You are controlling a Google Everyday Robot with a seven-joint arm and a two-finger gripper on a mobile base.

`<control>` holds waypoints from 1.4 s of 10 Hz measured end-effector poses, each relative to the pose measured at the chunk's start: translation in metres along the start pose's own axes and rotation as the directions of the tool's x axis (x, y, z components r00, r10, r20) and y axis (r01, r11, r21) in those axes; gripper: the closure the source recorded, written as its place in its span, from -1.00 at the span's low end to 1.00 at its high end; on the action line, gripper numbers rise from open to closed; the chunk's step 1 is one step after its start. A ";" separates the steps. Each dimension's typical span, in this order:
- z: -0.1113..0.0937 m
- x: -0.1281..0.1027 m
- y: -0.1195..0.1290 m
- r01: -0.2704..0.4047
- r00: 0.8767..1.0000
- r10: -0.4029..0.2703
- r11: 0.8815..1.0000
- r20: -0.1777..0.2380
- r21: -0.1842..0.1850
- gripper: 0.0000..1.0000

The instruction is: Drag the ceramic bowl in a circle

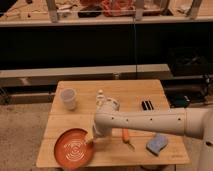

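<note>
The ceramic bowl, a wide, shallow orange-red dish with pale rings inside, sits at the front left of the wooden table. My white arm reaches in from the right and crosses the table's front. My gripper hangs at the bowl's right rim, touching or just above it. Its jaws stand open, and I see no grip on anything. The wrist hides part of the rim.
A translucent plastic cup stands at the back left. A white object is mid-table and a small black item at the right. An orange tool and a blue sponge lie near the front right. The bowl sits close to the front edge.
</note>
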 end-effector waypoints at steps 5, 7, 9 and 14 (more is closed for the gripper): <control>0.001 0.001 -0.004 0.033 0.999 -0.032 0.999 0.004 -0.005 -0.49; 0.002 0.000 -0.004 0.043 0.999 -0.042 0.999 0.007 -0.009 -0.33; 0.002 0.004 -0.014 0.071 0.997 -0.071 0.997 0.013 -0.013 0.07; 0.003 0.016 -0.033 0.133 0.991 -0.132 0.991 0.024 -0.024 0.96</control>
